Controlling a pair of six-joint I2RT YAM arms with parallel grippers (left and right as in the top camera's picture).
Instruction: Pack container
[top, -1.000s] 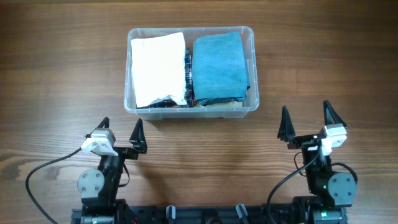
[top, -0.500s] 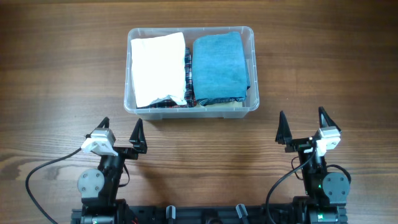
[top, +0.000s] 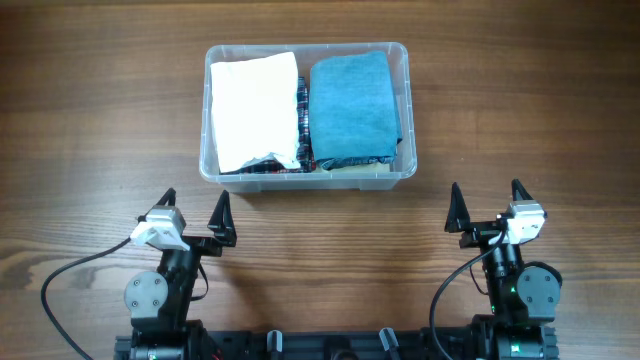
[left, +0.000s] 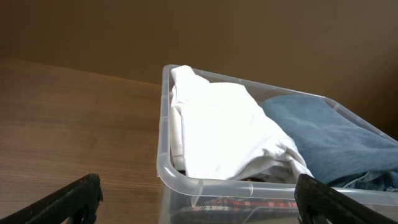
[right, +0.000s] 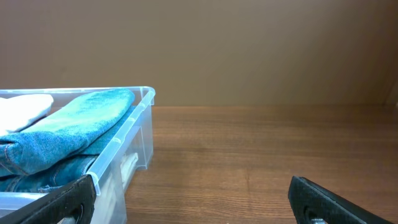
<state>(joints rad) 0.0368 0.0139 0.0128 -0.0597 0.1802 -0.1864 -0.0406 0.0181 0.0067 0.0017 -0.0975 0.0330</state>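
Note:
The clear plastic container (top: 405, 110) stands at the middle back of the table. Inside lie a folded white cloth (top: 255, 97) on the left and a folded blue cloth (top: 350, 93) on the right, over a dark patterned cloth. My left gripper (top: 193, 216) is open and empty, in front of the container's left corner. My right gripper (top: 486, 205) is open and empty, to the front right of the container. The left wrist view shows the container's rim (left: 205, 185) with the white cloth (left: 217, 134) and blue cloth (left: 323, 130). The right wrist view shows the container's corner (right: 140, 124) at left.
Wooden table (top: 100, 120) lies all around the container. Black cables run from both arm bases at the front edge. A brown wall stands behind the table in the wrist views.
My right arm has drawn back a little toward its base, its open gripper moving down and slightly toward the front edge. The left arm and the container are unchanged.

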